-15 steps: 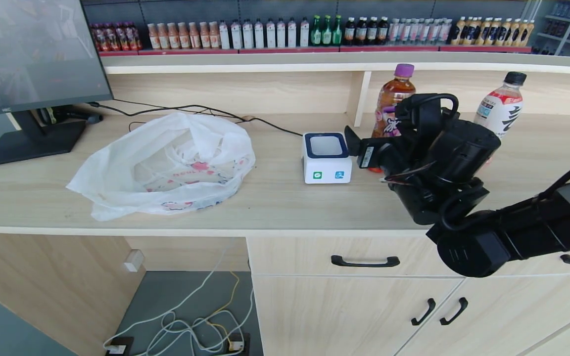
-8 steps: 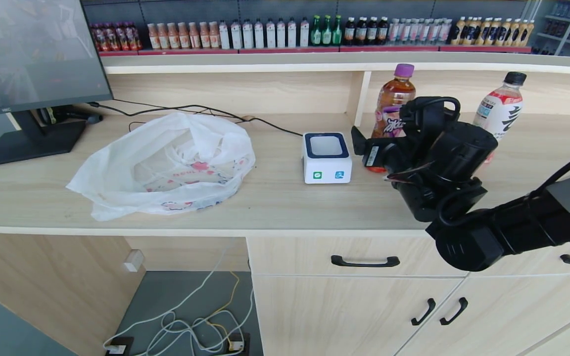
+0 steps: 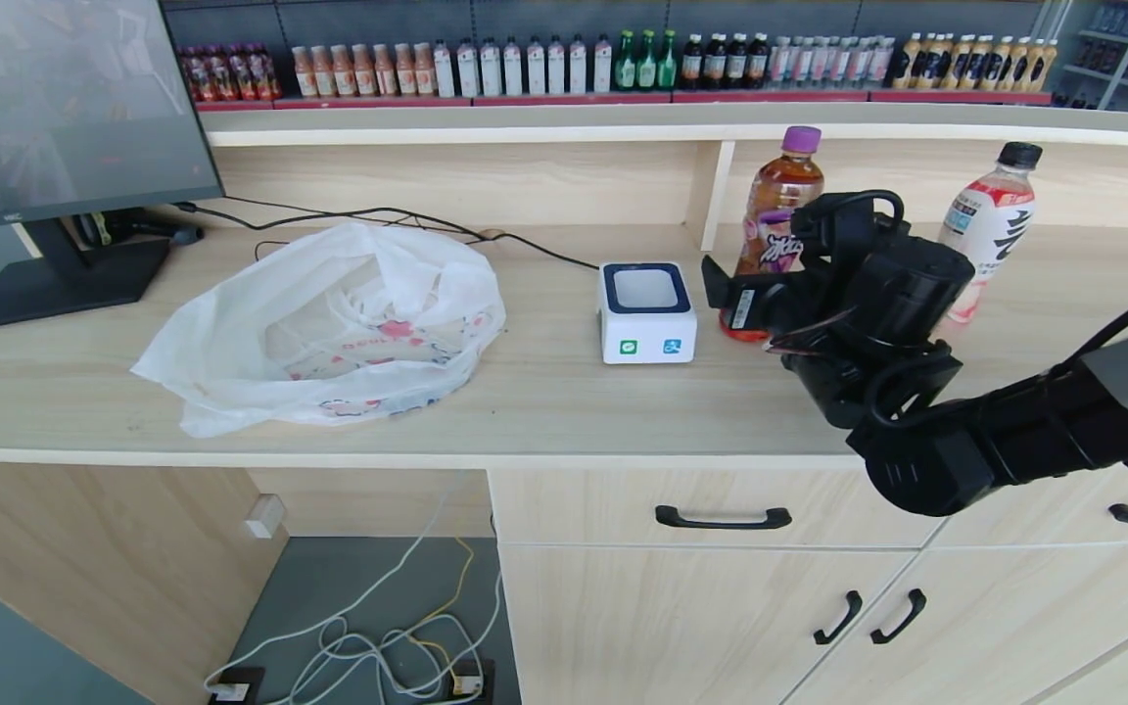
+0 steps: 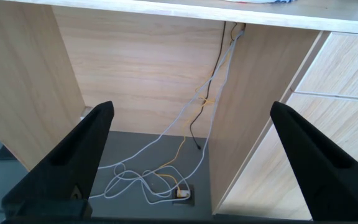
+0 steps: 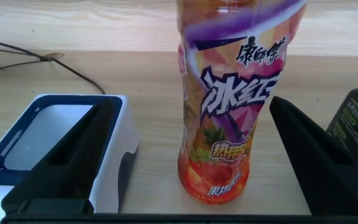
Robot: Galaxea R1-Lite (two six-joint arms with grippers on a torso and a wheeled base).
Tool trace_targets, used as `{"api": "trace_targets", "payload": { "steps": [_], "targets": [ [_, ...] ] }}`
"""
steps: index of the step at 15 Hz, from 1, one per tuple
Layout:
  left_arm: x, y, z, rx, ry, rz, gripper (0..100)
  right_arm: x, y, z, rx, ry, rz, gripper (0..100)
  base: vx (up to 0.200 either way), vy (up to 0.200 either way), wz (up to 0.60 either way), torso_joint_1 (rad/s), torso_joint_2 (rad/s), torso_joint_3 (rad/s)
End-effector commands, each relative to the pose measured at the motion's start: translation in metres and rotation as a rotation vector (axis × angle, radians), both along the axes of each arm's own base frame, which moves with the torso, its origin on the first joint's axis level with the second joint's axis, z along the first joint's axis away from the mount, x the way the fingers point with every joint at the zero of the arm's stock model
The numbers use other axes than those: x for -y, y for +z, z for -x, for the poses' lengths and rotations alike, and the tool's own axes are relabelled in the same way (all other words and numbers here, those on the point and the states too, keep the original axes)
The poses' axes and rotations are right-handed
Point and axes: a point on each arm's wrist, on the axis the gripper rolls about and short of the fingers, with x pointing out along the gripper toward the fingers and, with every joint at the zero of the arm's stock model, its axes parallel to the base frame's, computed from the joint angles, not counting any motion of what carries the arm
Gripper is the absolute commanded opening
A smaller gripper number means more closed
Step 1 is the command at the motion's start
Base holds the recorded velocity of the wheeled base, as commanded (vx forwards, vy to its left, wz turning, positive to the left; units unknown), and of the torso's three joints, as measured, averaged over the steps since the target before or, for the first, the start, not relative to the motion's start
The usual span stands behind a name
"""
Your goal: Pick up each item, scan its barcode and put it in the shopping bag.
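Observation:
A tea bottle with a purple cap stands upright on the wooden counter, right of the white scanner. My right gripper is open just in front of the bottle's lower half, without touching it. In the right wrist view the tea bottle stands ahead between the two fingers, with the scanner beside it. A second bottle, pale pink with a black cap, stands farther right. The white shopping bag lies open on the left. My left gripper is open below counter level.
A monitor on a black stand sits at the counter's far left, with a cable running behind the bag. A raised back shelf and a divider panel stand behind the bottles. Under the counter hang loose cables.
My right gripper has shifted right and farther back, closing in on the tea bottle. Bottles, scanner and bag have not moved.

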Motion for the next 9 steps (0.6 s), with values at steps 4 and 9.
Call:
{"api": "trace_targets", "payload": {
  "steps": [4,9],
  "targets": [
    [0.000,0.000,0.000,0.000,0.000,0.000,100,-0.003,0.006,-0.015,0.031,0.018,-0.008,100,0.000,0.000,0.00,0.000,0.00,0.000],
    [0.000,0.000,0.000,0.000,0.000,0.000,100,-0.004,0.002,-0.029,0.020,0.020,-0.051,100,0.000,0.000,0.00,0.000,0.00,0.000]
  ]
}}
